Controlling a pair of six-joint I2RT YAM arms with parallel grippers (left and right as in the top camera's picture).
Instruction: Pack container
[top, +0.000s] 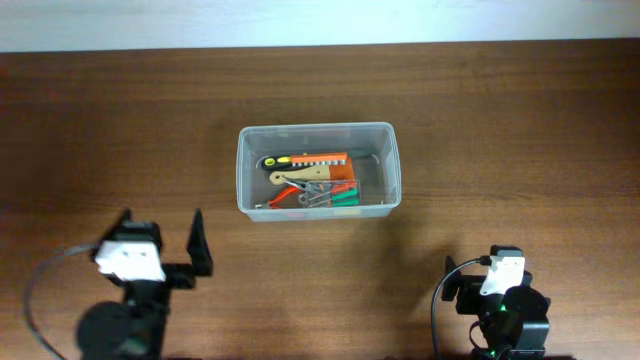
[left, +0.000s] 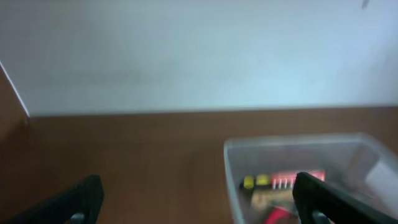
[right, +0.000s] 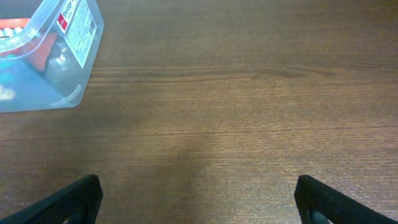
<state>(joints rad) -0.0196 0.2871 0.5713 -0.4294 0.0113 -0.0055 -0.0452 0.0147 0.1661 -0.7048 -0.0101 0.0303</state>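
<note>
Container (top: 316, 127) sat near the middle of the tabletop (top: 520, 120), long side running 9 to 3 o'clock. Inside were an orange strip (top: 322, 160), red-handled pliers (top: 288, 193) and green-handled pieces (top: 346, 197), spread from the 12 o'clock side to the 6 o'clock wall. No loose item showed outside it in any of the 3 views.

Left tool (top: 162, 228) sat at 7 o'clock from the container, well apart, jaws spread wide, holding nothing. Its wrist view looked over the near wall into the tub. Right tool (right: 198, 202) sat at 5 o'clock from the container, also well apart. Its jaws were spread wide and bare over plain wood, with the container's labelled corner (right: 79, 28) at 10 o'clock in its view.

Judgement: packing looked close to done, if not done. No lid was seen.

Risks, as judged:
1. The tub looked light and unanchored. A spread finger catching the rim on a reach-in would likely slide or tip it, since neither tool was bracing it.
2. The contents overlapped in a tangle. Pressing or pulling 1 piece could lever another up over the wall.
3. Clear walls gave poor edges in the blurred left wrist view. Depth to the near wall could be misread and the wall struck.
4. Both arms reaching toward 12 o'clock together would converge over the tub and could collide.
</note>
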